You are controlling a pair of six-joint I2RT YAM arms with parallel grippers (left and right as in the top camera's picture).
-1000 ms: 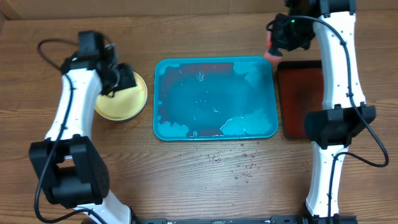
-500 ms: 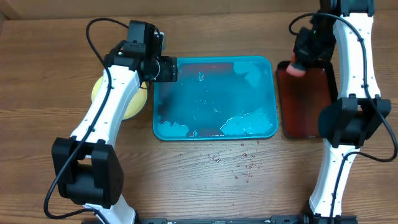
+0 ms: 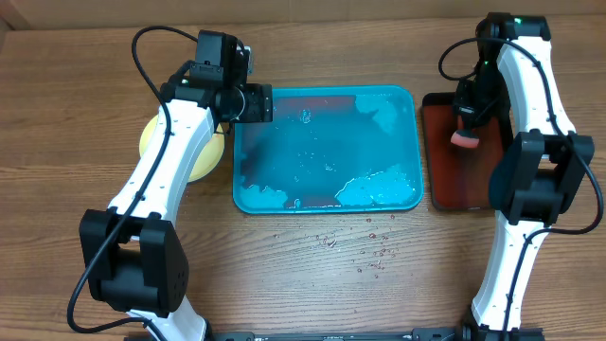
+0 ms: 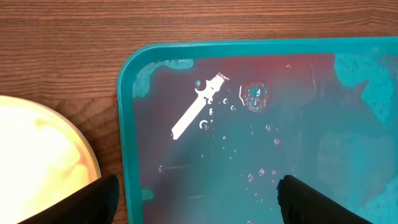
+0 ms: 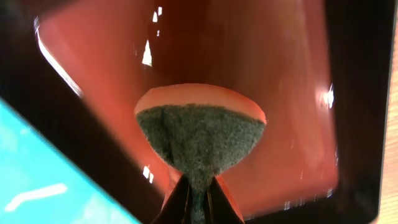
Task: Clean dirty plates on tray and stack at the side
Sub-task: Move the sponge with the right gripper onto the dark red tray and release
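Pale yellow plate (image 3: 204, 163) on the table (image 3: 312, 275) just left of the teal tray (image 3: 312, 152), outside the left gripper (image 3: 258, 102), its jaws spread wide and empty over the tray's wet far-left corner, right gripper (image 5: 198, 202) pinching a sponge (image 5: 199, 137) above the dark red tray (image 3: 450, 180)

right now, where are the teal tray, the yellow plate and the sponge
teal tray (image 3: 312, 142), overhead view, bare wet floor
yellow plate (image 4: 37, 155), left wrist view, inner face
sponge (image 5: 199, 137), right wrist view, grey scrubbing side
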